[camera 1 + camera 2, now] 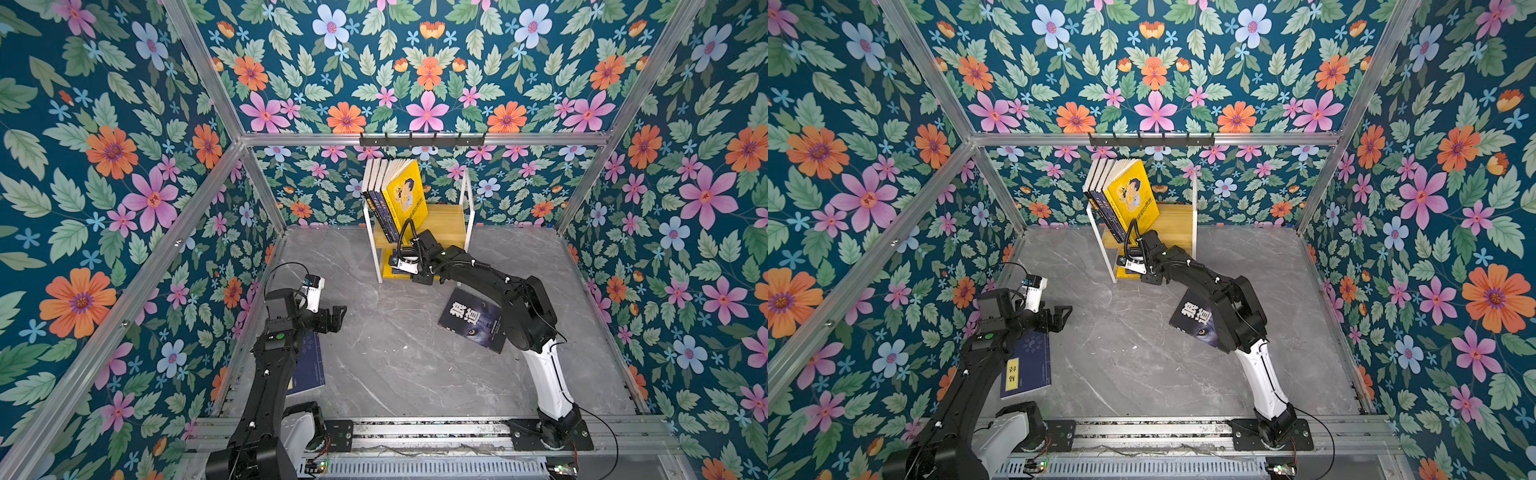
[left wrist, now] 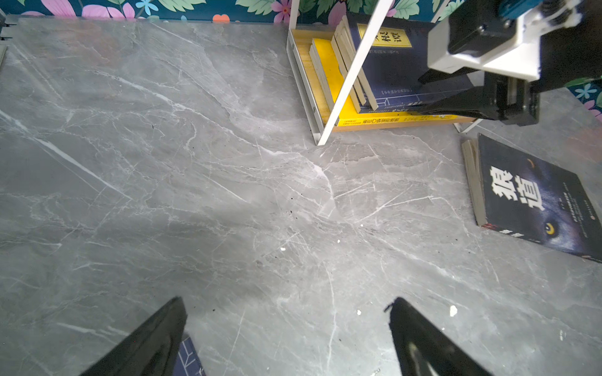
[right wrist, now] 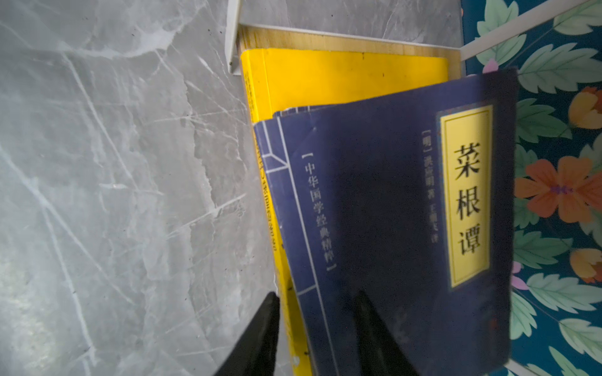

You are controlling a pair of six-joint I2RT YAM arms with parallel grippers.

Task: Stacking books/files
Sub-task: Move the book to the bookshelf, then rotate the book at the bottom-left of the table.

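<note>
My right gripper (image 3: 317, 296) reaches into the bottom shelf of the white rack (image 1: 471, 216). One finger lies over a navy book with a yellow label (image 3: 391, 201), the other beside the edge of the yellow book (image 3: 342, 78) under it. Whether the pads press on them I cannot tell. Several books (image 1: 380, 187) lean upright on the top shelf, fronted by a yellow cartoon cover (image 1: 409, 195). A black book (image 1: 473, 320) lies flat beside the right arm. My left gripper (image 2: 283, 302) hangs open and empty over the floor, with another navy book (image 1: 1027, 365) below its arm.
The grey marble floor (image 1: 395, 365) is walled in by flowered panels and aluminium posts (image 1: 257, 183). A black hook rail (image 1: 422, 139) hangs above the rack. A metal rail (image 1: 415, 432) carrying both arm bases runs along the front edge.
</note>
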